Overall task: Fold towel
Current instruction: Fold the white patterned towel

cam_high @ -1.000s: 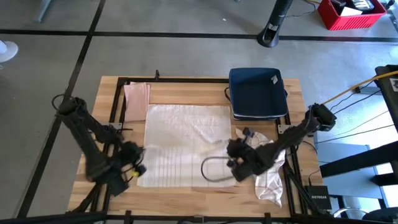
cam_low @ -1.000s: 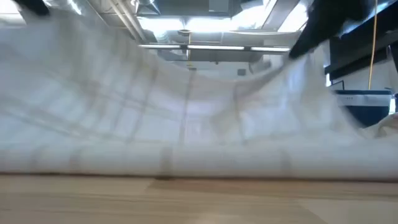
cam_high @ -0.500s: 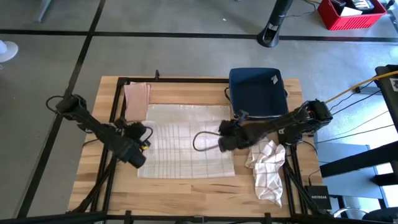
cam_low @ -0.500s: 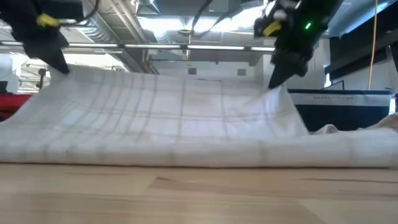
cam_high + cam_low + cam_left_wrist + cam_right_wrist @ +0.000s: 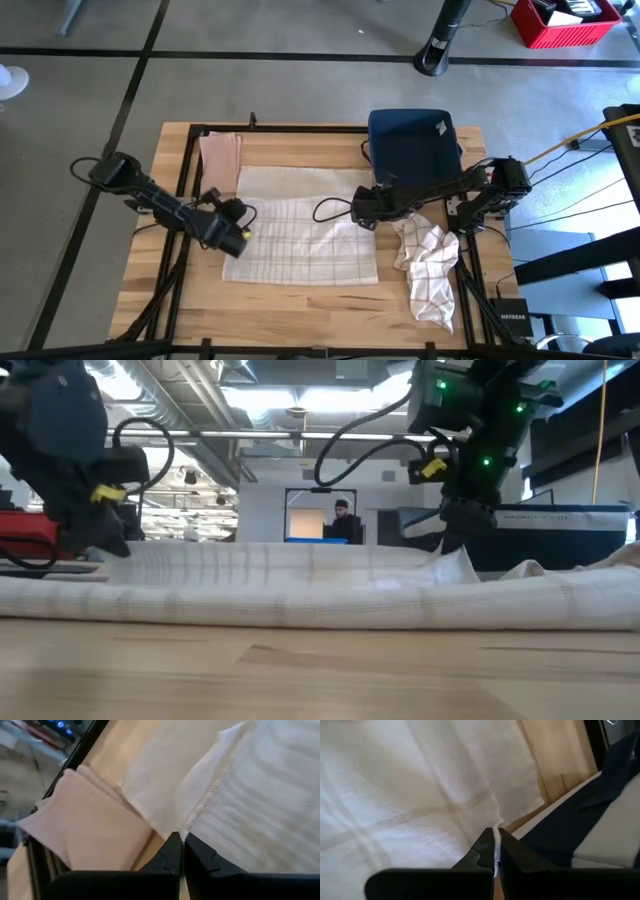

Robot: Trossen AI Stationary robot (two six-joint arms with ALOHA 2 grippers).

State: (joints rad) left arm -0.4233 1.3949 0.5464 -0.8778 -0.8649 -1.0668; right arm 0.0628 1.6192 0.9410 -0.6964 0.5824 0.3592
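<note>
Sideways lies the towel [image 5: 300, 235], each corner pinched by left gripper [image 5: 238, 222] and right gripper [image 5: 362, 212].

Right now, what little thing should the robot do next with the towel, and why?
Probably carry both pinched corners on to the far edge, then let go. The left pincer and right pincer, both shut on the plaid towel, hold its upper layer partway across the lower one.

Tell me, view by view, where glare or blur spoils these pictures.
Low view: ceiling lights glare; near table edge soft. Left wrist view: towel and pink cloth smeared, room corner blurred. Right wrist view: towel weave sharp, blue bin soft. High view: even, no glare.
</note>
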